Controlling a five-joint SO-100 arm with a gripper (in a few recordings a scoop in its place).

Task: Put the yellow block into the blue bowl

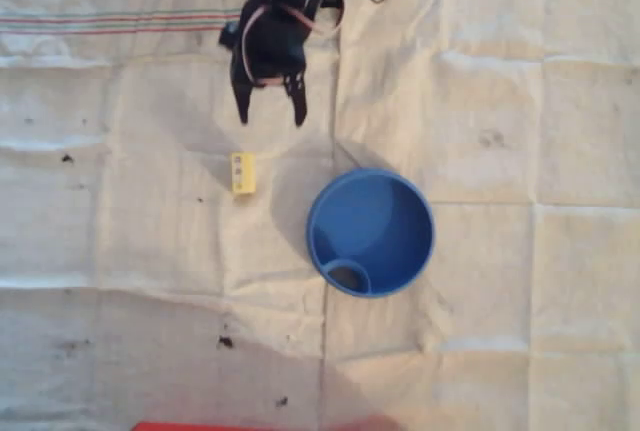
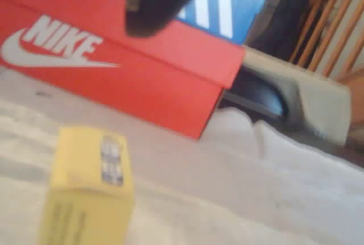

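Jaws [image 1: 270,101]: spread apart in the overhead view, tips pointing down-picture, holding nothing.
Yellow block [image 1: 243,172]: lying on the cloth just below the jaws in the overhead view, clear of them, with a row of three dark marks along its top face; close and low in the wrist view [image 2: 88,191], marks up, dark lettering on the near side.
Blue bowl [image 1: 420,211]: upright, near the block on its right in the overhead view, not touching; small ring inside the lower rim.
Handling: probably light and stiff, a small cardboard-like box with flat sides; likely to slide or tip on the cloth if nudged off-centre.
Where to take hold: across the two long narrow sides, near the middle, squeezed gently.
Surface [image 1: 520,101]: covered by pale creased cloth with fold lines, a few dark specks and a striped band near the top left; wrinkles may snag the block.
Room: red shoe box [image 2: 114,74] with a blue one [image 2: 227,0] on top beyond the cloth, wooden chair [image 2: 335,34] behind; blurred, so the dark shape beside the boxes stays unclear.
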